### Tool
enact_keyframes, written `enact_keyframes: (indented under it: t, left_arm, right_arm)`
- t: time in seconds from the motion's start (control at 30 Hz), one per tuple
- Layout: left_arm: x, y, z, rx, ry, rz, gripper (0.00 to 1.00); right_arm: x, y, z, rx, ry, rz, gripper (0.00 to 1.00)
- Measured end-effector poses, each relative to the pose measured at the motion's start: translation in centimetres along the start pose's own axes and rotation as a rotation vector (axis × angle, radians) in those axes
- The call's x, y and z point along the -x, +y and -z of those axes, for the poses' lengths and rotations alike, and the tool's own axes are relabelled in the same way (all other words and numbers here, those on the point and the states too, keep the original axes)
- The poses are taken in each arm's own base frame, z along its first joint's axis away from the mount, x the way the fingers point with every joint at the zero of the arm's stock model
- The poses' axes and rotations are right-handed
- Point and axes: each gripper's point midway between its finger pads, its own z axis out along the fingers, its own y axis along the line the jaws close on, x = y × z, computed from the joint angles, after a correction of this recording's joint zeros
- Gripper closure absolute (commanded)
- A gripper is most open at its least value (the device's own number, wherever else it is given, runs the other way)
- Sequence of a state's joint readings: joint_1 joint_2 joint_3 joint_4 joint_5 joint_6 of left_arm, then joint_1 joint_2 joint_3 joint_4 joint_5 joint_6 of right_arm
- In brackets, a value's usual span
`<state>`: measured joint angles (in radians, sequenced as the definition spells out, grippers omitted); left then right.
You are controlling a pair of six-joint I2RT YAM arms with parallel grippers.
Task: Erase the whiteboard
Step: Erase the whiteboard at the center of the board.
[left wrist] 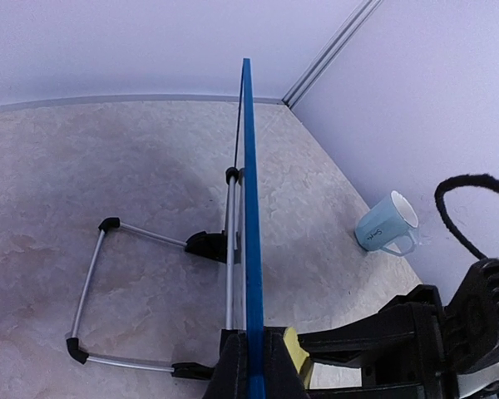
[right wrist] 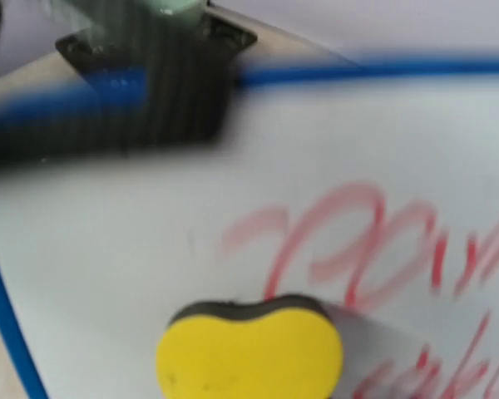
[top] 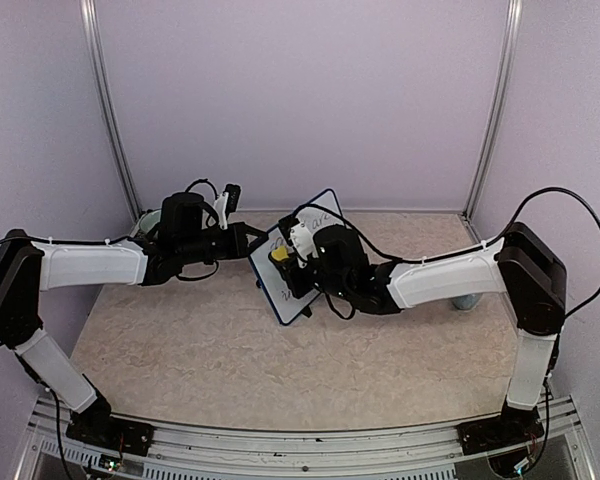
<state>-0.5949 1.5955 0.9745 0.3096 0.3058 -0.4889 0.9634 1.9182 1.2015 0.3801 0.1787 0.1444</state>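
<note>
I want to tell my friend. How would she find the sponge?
In the middle of the table stands the blue-framed whiteboard. On its white face, beside the red writing, the right hand holds the sponge. It is the only yellow thing.

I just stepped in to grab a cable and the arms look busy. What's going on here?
The left gripper is clamped on the edge of the whiteboard, steadying it as it stands on the table. The right gripper holds a yellow sponge pressed against the board's face. Red writing shows right beside the sponge, so the erasing is not finished.
</note>
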Motion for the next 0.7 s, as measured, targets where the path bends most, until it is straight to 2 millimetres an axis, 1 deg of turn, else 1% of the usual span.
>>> enact_keyframes:
  t: [0.03,0.13,0.17,0.47,0.57,0.7]
  left_arm:
    - [0.0,0.0,0.0,0.000,0.000,0.000,1.00]
    - [0.0,-0.1,0.0,-0.004,-0.002,-0.001,1.00]
    - [0.1,-0.1,0.0,-0.006,-0.005,-0.001,1.00]
    - [0.0,-0.1,0.0,-0.006,-0.005,0.000,1.00]
    - [0.0,-0.1,0.0,-0.007,-0.004,-0.001,1.00]
    - [0.0,-0.1,0.0,-0.006,-0.004,-0.001,1.00]
  right_arm:
    - [0.6,0.0,-0.1,-0.002,-0.009,0.001,0.82]
    - [3.6,0.1,-0.2,-0.009,-0.063,0.004,0.82]
    - [3.8,0.0,-0.2,-0.015,-0.056,0.012,0.82]
    - [3.3,-0.1,-0.2,-0.019,-0.051,0.017,0.82]
    - [2.6,-0.1,-0.2,-0.018,-0.049,0.011,0.82]
    - [0.9,-0.2,-0.1,-0.015,-0.027,0.007,0.83]
